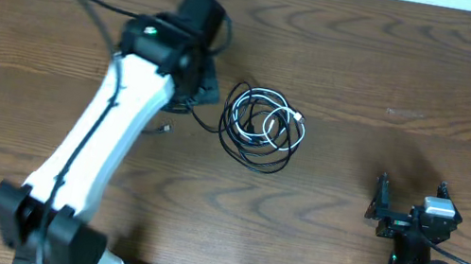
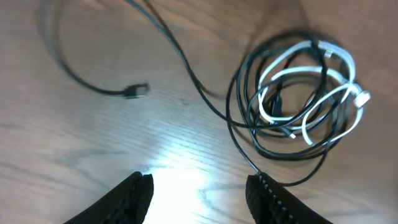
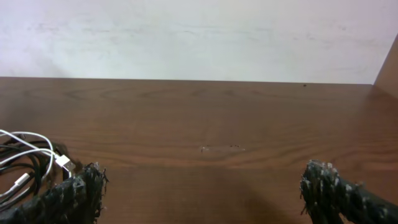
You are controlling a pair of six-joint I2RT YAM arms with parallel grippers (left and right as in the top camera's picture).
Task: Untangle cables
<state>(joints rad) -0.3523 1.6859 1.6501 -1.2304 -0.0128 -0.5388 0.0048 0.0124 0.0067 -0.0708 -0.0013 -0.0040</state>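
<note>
- While the left arm (image 1: 100, 138) is stretching diagonally from the near-left corner out over the table (image 1: 371, 68), its left gripper (image 2: 202, 193) is pointing down at the bare wood just beside the cables (image 1: 260, 127), fingers spread apart and gripping nothing.
- One black strand is running right past the tip of one finger (image 2: 273, 196) in the left wrist view (touching or not, can't tell).
- The right gripper (image 1: 411, 192) is hovering above the table at the near-right side, well apart from the pile, fingers splayed wide and holding nothing, facing the far wall (image 3: 199, 31).
- The cables are lying coiled together mid-table, the white cable (image 2: 362, 98) looping through the black cables (image 2: 245, 102), with one loose black plug end (image 2: 135, 91) lying apart from the coil.
- From overhead, the left gripper is mostly hiding under its own wrist.
- The right wrist view is cutting the pile off at its edge, and I'm not managing to tell which black cord is which inside the coil.
</note>
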